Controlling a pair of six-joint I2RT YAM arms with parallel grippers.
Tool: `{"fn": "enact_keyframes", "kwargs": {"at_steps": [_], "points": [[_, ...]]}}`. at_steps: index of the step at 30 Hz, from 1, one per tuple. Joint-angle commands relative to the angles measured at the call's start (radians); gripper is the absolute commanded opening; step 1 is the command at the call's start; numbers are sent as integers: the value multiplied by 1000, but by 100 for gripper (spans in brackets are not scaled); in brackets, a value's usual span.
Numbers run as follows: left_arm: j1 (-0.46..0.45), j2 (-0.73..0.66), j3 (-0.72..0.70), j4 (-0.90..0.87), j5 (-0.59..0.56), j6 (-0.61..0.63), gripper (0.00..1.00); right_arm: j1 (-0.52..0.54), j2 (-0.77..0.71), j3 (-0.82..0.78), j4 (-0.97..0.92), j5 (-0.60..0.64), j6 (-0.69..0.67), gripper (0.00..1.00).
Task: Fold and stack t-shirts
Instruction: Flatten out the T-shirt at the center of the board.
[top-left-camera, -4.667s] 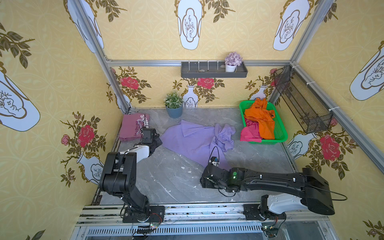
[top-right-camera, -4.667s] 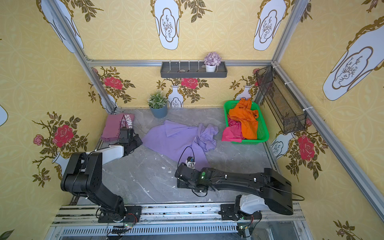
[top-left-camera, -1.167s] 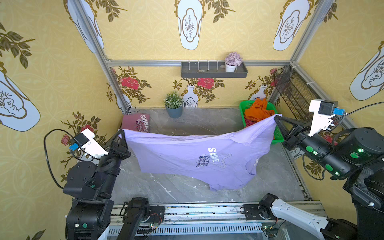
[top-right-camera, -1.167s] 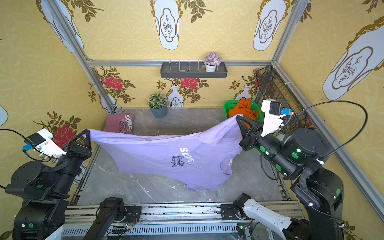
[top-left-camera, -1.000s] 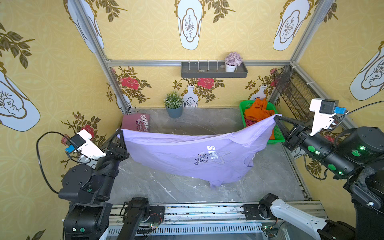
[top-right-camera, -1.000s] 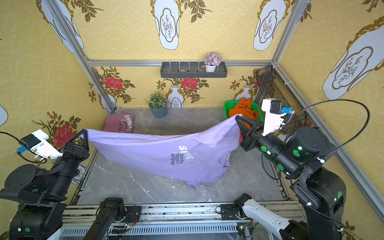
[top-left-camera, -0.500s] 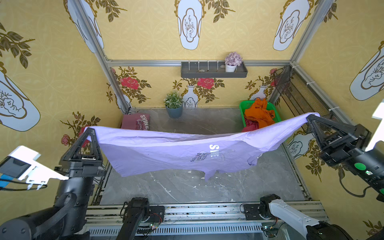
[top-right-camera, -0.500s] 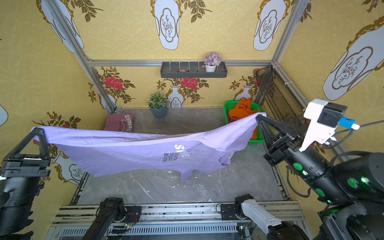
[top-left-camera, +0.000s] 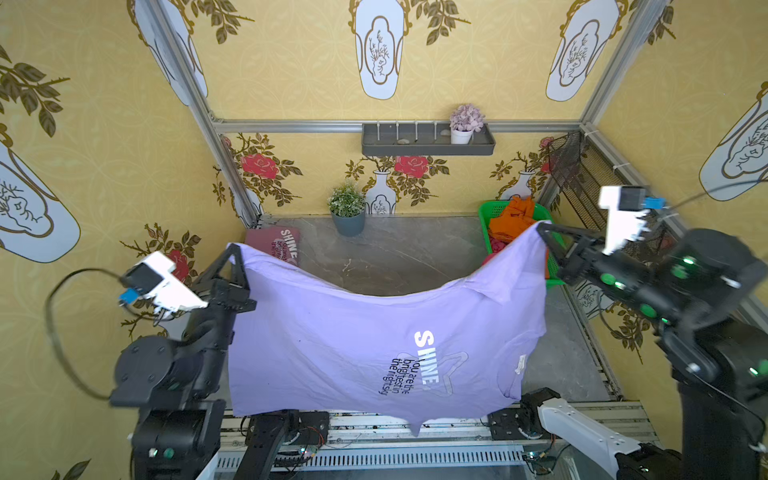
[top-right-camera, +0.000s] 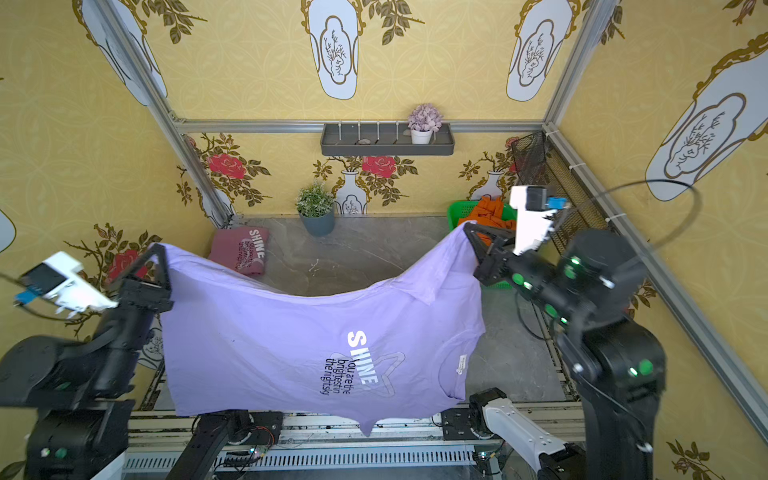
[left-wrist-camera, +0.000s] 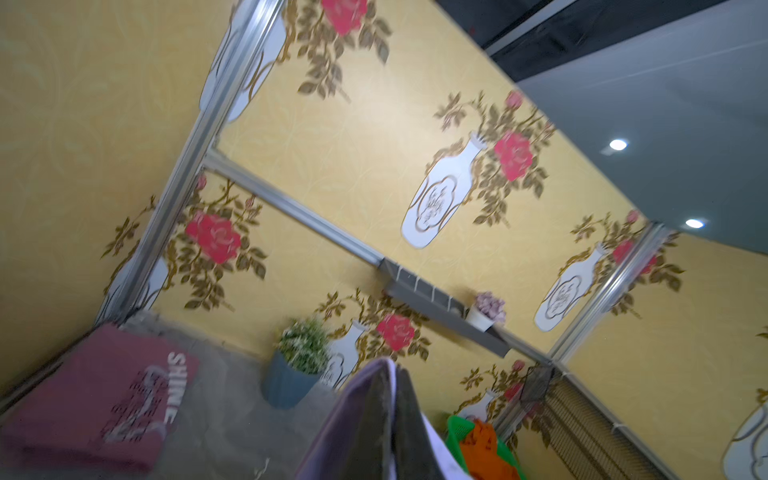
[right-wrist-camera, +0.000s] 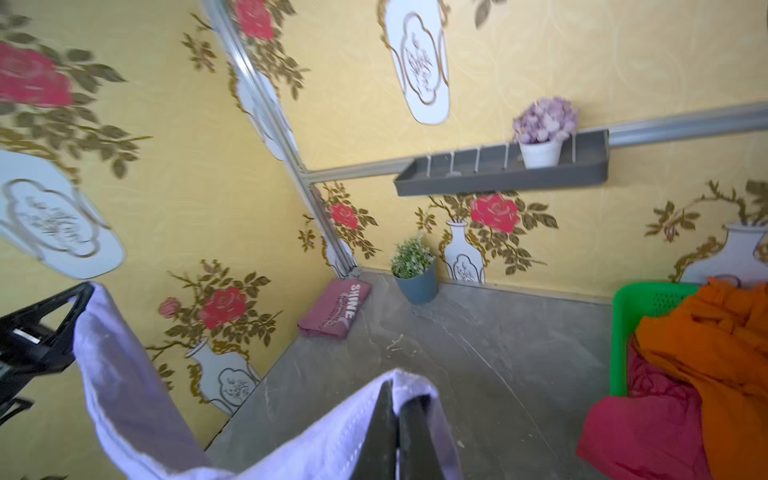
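Currently the lavender t-shirt (top-left-camera: 365, 345) hangs in mid-air above the table (top-left-camera: 399, 253), suspended by one edge. The left gripper (top-left-camera: 235, 249) clamps the hem-end corner; the right gripper (top-left-camera: 541, 227) clamps the sleeve-end corner. Spacing the two grips apart lets the fabric's weight pull it open, probably for a flat lay-down; the held edge sags, so it is not taut. The folded mauve t-shirt (top-left-camera: 270, 243) lies at the far left corner as the stack base. The orange t-shirt (top-left-camera: 513, 218) waits in the green basket (top-left-camera: 482, 212).

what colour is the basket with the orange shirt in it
Bright green. The basket shows best in the right wrist view.
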Motion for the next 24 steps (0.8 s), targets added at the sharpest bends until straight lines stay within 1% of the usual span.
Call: {"fn": "enact_keyframes", "kwargs": {"at_steps": [1,2,5,7,10,14,17,20,24], "points": [[-1,10,-203,177,-35,-3,0,18,40,-190,221,126,-6,0],[1,26,-276,221,-53,2,0,10,64,-257,269,141,-7,0],[1,112,-438,341,-108,1,0,-47,150,-409,399,106,7,0],[-2,195,-498,408,-146,2,0,-92,215,-477,472,81,11,0],[-14,354,-514,458,-184,-24,0,-120,290,-540,544,49,31,0],[-40,518,-533,535,-207,-51,0,-119,368,-606,627,7,68,0],[-54,585,-543,559,-227,-51,0,-114,405,-633,660,-10,73,0],[-55,606,-560,592,-247,-44,0,-116,437,-624,670,-17,64,0],[-52,673,-540,651,-270,-26,0,-119,527,-552,687,-22,53,0]]}}
